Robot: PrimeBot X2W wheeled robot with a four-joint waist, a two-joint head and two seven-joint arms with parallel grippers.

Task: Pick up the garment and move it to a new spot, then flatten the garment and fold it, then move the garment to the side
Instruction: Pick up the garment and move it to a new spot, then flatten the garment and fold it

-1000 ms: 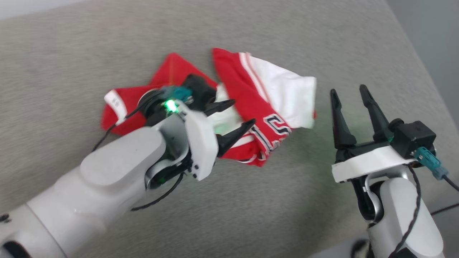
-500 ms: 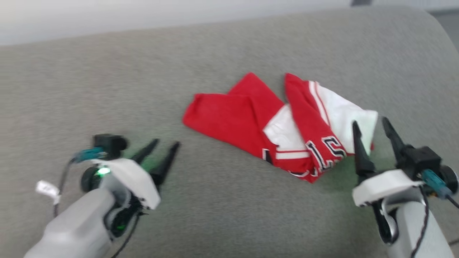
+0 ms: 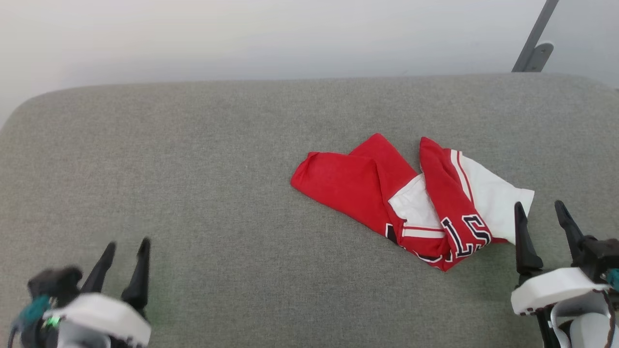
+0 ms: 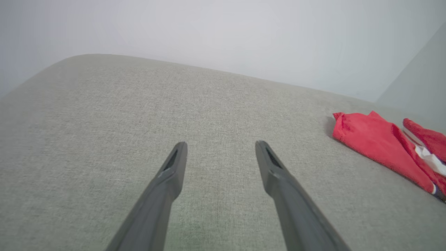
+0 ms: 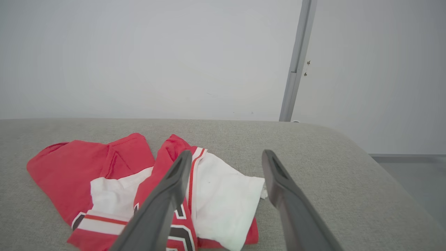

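The garment [image 3: 367, 188] lies crumpled on the grey cushion, right of centre: red cloth with white lining turned out, striped trim and black white-outlined letters along its near edge. It also shows at the right edge of the left wrist view, garment [image 4: 373, 143], and low in the right wrist view, garment [image 5: 115, 167]. My left gripper [image 3: 125, 249] is open at the lower left, far from the cloth, with nothing between its fingers. My right gripper [image 3: 540, 209] is open at the lower right, just off the garment's white corner, holding nothing.
The grey padded surface [image 3: 193, 169] spreads wide, with rounded far corners and a pale wall behind it. A grey metal post [image 3: 534, 43] stands behind the far right corner, seen as a post [image 5: 296, 62] in the right wrist view.
My left gripper has pulled back from over the garment to the lower left and stayed open. The head camera has tilted up, so the whole scene sits lower. The garment lies still.
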